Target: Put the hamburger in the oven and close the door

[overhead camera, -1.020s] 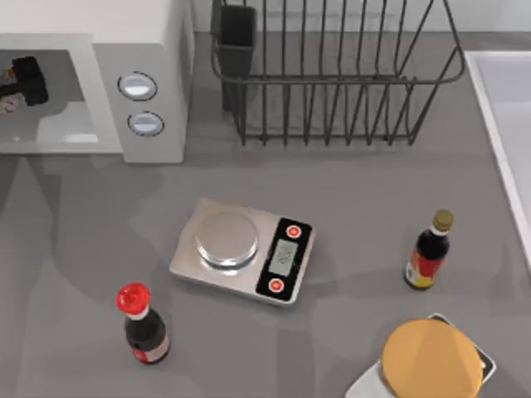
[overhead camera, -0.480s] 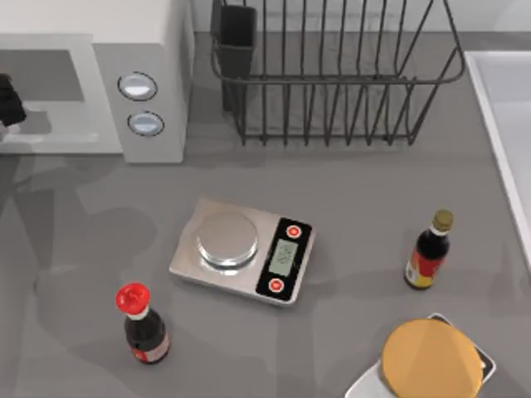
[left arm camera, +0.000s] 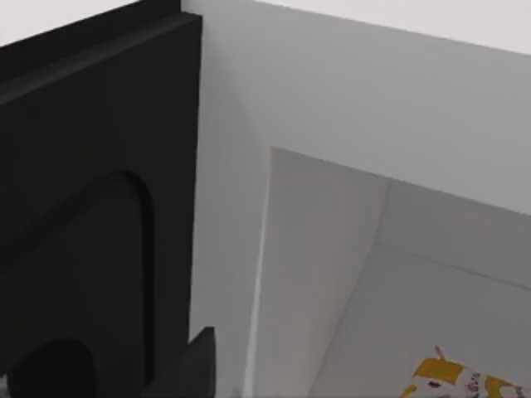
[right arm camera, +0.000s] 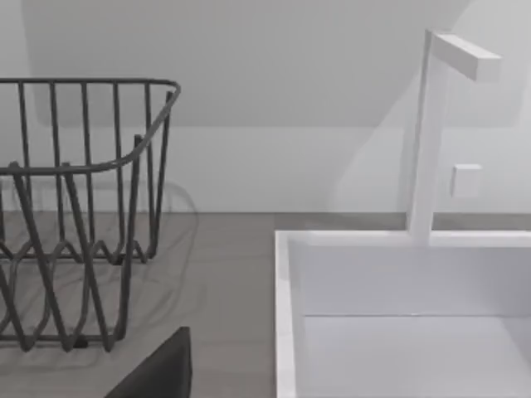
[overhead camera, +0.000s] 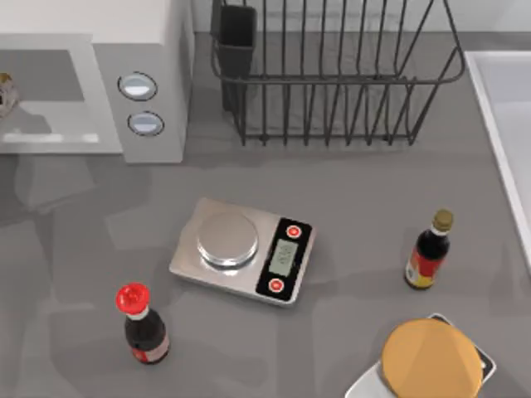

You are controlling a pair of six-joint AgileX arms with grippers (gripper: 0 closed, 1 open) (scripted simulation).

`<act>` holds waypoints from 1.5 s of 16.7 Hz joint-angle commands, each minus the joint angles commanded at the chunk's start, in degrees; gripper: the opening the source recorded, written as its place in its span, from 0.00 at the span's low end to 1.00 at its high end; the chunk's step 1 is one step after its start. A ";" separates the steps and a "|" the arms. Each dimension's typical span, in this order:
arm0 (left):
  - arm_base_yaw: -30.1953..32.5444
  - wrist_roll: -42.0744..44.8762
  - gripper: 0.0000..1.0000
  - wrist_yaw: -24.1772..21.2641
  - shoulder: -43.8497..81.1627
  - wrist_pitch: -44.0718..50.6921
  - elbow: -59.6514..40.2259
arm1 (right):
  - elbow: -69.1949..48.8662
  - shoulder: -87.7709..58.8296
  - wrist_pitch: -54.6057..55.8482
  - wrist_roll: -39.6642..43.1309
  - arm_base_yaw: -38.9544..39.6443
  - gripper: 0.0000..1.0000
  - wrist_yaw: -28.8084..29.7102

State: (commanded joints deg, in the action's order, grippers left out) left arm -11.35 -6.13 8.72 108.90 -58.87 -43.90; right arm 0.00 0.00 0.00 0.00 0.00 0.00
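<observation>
The white oven (overhead camera: 149, 50) stands at the table's back left with its pale cavity showing. The hamburger (overhead camera: 5, 93) lies on the cavity floor at the top view's left edge. In the left wrist view the hamburger (left arm camera: 465, 383) rests inside the oven (left arm camera: 332, 116) with nothing touching it. A dark panel (left arm camera: 91, 207) stands beside the opening; I cannot tell whether it is the door. A dark bit of my left gripper (left arm camera: 195, 369) sits near the opening's edge, apart from the hamburger. My right gripper (right arm camera: 158, 373) is parked near the sink.
A kitchen scale (overhead camera: 242, 250) sits mid-table, with a red-capped bottle (overhead camera: 143, 325) at front left and a gold-capped sauce bottle (overhead camera: 429, 250) at right. A wire dish rack (overhead camera: 332, 75) stands at the back. A large tan disc (overhead camera: 431, 361) lies at front right, and a white sink (right arm camera: 398, 315) lies at the right.
My left gripper, inside the oven cavity a second ago, has pulled back leftward out of the top view. The hamburger stays behind on the cavity floor.
</observation>
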 joint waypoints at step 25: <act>-2.84 7.63 1.00 -7.80 -6.84 -0.90 18.05 | 0.00 0.00 0.00 0.00 0.00 1.00 0.00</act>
State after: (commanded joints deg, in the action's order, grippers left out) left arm -14.19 1.50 0.92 102.06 -59.77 -25.86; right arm 0.00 0.00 0.00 0.00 0.00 0.00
